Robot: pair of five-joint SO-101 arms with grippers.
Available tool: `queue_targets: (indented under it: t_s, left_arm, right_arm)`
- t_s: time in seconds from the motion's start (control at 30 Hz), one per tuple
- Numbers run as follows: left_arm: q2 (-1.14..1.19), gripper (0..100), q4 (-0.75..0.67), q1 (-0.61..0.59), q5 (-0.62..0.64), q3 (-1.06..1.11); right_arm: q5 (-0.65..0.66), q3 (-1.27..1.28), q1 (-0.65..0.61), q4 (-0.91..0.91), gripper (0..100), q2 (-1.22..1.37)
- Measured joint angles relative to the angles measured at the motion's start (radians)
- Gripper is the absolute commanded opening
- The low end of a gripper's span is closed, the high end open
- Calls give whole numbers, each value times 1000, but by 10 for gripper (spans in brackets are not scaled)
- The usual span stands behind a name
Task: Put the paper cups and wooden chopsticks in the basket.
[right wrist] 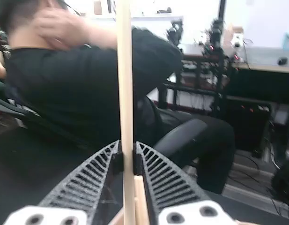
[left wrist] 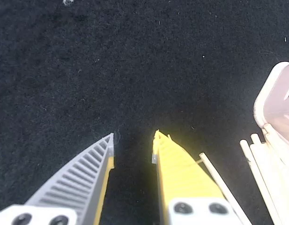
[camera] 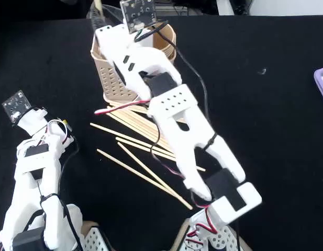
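The right end effector (right wrist: 127, 157) is pinching one wooden chopstick (right wrist: 124, 70) upright, with its arm stretching over the basket (camera: 110, 78). The left end effector (left wrist: 133, 138) is hanging spread above the black surface (left wrist: 135, 56). Loose chopsticks (camera: 140, 151) are lying just beside the basket.

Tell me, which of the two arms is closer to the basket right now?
Right. The right gripper is up at the basket, shut on a chopstick. The left gripper hangs open over the black table, away from the basket, beside loose chopsticks.
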Motion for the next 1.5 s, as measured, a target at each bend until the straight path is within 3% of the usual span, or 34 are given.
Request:
queue_targets:
  t_s: [0.27,0.47,0.83,1.03,1.27,1.4,1.5]
  left_arm:
    - [0,141,0,5,0,0]
    - [0,141,0,5,0,0]
    - [0,141,0,5,0,0]
    - [0,141,0,5,0,0]
    - [0,141,0,5,0,0]
    - [0,141,0,5,0,0]
    - [0,141,0,5,0,0]
  right_arm:
    - [0,0,6,0,17,29]
    - [0,-2,6,52,152,29]
    - [-2,-86,6,325,113,-54]
    - [-2,-87,-6,674,41,-226]
    - [37,28,-107,1208,84,-269]
    - [178,269,-157,1240,150,-269]
    - [221,459,-192,1166,160,-269]
